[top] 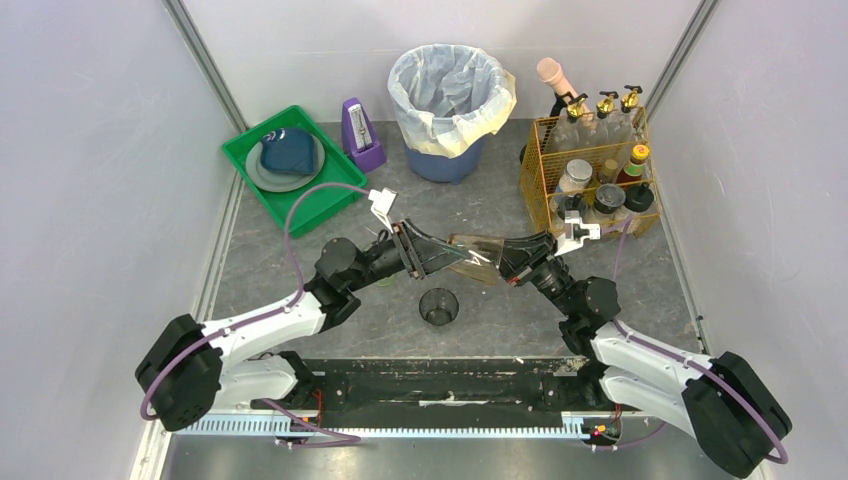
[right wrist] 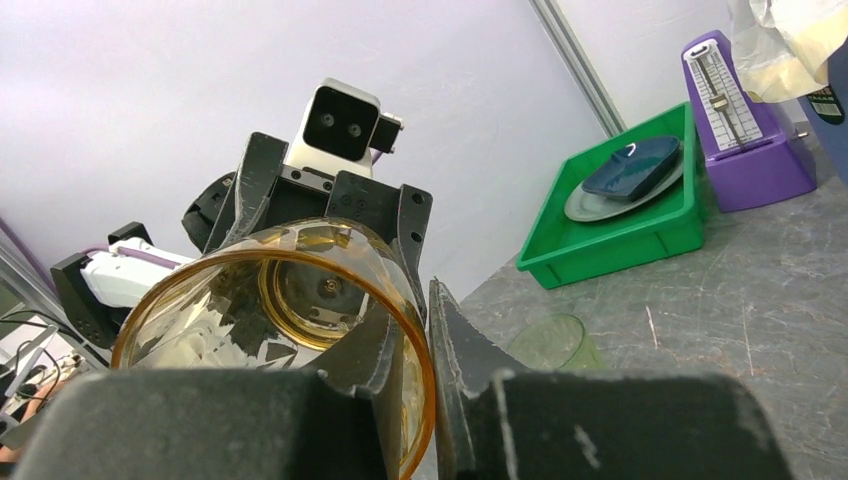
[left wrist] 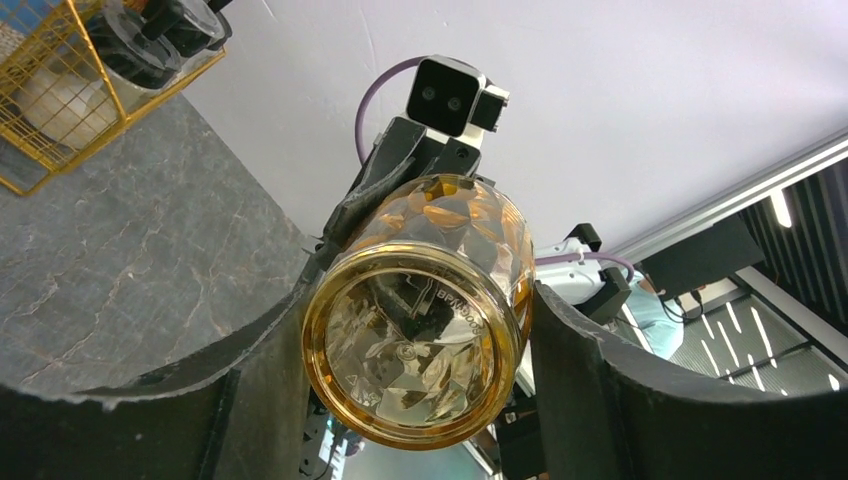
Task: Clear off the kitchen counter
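Right now my right gripper (top: 500, 263) is pinched onto the rim of an amber glass (top: 480, 250), one finger inside the mouth and one outside. It holds the glass on its side above the centre of the overhead view. My left gripper (top: 460, 257) meets it from the left, with its fingers on either side of the glass's base and very close to the wall. Whether they press on it I cannot tell.

Beneath both, the kitchen counter (top: 500, 205) fills the middle of the frame, dark grey with pale veins. A small dark tumbler (top: 438, 306) stands upright on it, just below the held glass. At the upper left sits a green tray (top: 310, 203) carrying a grey plate (top: 262, 178) with a blue dish (top: 287, 150) on top. A purple metronome (top: 362, 135) stands just right of the tray. A lined bin (top: 445, 163) is at the upper centre, and a wire basket (top: 533, 180) of bottles is at the upper right.
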### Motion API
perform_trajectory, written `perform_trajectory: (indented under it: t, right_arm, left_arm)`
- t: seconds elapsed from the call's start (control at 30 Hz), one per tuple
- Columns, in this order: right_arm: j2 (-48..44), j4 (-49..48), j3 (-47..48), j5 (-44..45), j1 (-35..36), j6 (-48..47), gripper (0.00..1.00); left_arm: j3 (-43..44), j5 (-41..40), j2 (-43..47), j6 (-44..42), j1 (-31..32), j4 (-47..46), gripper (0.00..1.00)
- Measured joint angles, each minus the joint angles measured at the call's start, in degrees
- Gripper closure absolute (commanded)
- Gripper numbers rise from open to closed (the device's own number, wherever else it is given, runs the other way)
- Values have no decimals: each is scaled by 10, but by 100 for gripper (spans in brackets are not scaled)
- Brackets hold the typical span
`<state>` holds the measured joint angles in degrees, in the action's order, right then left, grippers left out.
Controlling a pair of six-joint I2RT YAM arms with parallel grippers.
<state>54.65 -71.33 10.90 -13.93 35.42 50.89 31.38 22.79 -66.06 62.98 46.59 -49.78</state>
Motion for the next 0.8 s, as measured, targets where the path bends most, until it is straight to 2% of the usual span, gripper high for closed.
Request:
perform_trajectory:
  t: [0.13, 0.2, 0.3, 0.43, 0.5, 0.57, 0.8]
  right_arm:
    - [5, -11, -1, -10, -6, 7, 78]
    - [5, -10, -5, -14, -10, 8, 66]
    - [4, -6, -16, -15, -22, 9, 41]
    - [-9, 6, -34, -17, -42, 5, 15]
    - [-22, 19, -42, -16, -51, 1, 6]
    - [-39, 40, -48, -12, -58, -9, 2]
    - [-106, 154, -51, 32, -64, -81, 2]
  left_arm:
    - [2, -2, 1, 3, 1, 1, 86]
    - [2, -4, 4, 0, 2, 14, 95]
    - [2, -14, 15, -11, 2, 47, 98]
    - [14, -52, 54, -45, 2, 129, 98]
    - [33, -85, 82, -78, 2, 196, 98]
    - [58, -123, 104, -110, 2, 262, 98]
    - [201, -318, 133, -239, 0, 535, 98]
